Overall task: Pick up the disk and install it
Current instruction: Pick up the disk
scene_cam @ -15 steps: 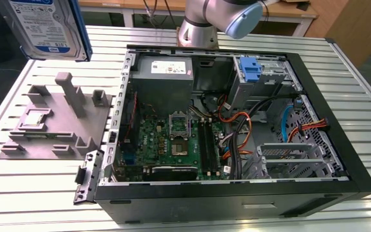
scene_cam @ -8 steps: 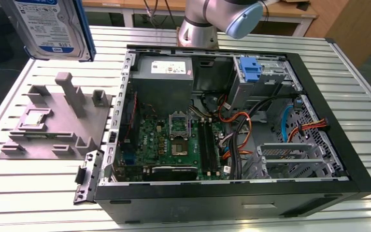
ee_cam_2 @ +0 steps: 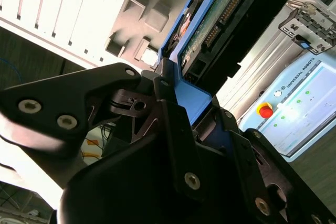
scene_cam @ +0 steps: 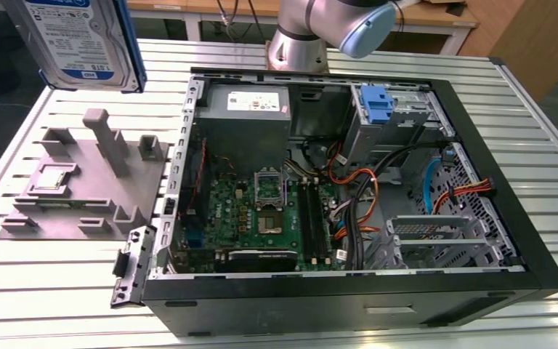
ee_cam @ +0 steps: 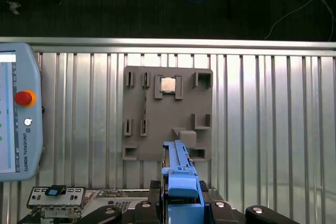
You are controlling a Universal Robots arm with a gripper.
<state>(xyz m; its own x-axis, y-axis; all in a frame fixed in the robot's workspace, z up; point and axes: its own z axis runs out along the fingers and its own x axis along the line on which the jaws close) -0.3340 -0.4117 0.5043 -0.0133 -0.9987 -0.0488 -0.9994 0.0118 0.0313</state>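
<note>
The disk (scene_cam: 75, 36) wore a smooth, faintly glossy white and blue label, and its carrier frame (ee_cam: 177, 157) was blue plastic with a soft sheen. The gripper (ee_cam: 181, 195) was matt black, dotted with bright metal screw heads. The stand (scene_cam: 78, 187) was dull grey plastic. The table (scene_cam: 46, 291) was pale, ribbed metal with a satin finish. The computer case (scene_cam: 357, 313) was matt black outside and bare grey sheet metal within. The arm (scene_cam: 308, 36) shone silver.
</note>
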